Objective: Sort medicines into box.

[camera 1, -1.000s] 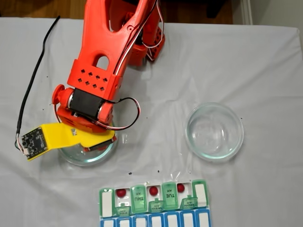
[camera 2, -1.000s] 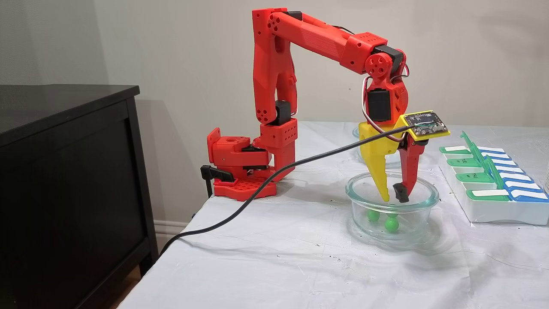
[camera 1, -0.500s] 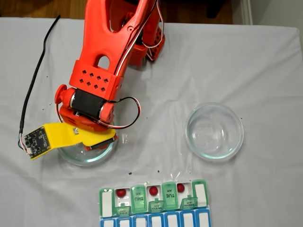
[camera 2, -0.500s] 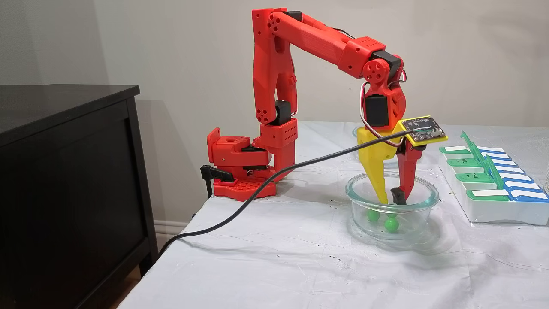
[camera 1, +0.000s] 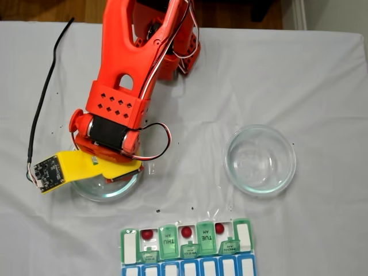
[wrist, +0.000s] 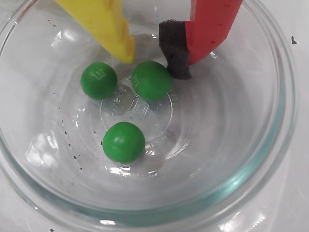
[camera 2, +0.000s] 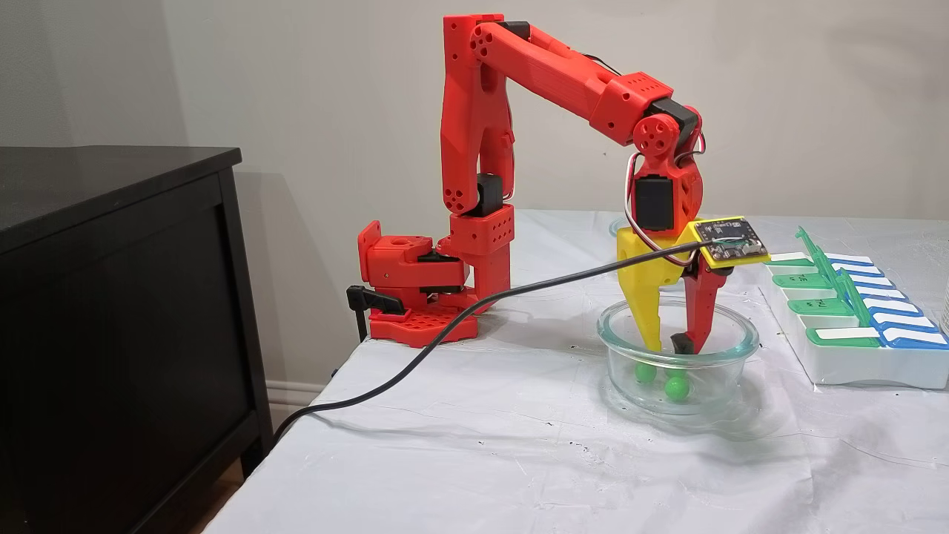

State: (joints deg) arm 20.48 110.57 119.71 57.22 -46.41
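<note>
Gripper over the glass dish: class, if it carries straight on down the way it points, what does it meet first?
Probably the green ball lying between the open fingers of the gripper; depth is uncertain, and behind it is the glass dish floor.

Glossy green balls, clear glass dish
</note>
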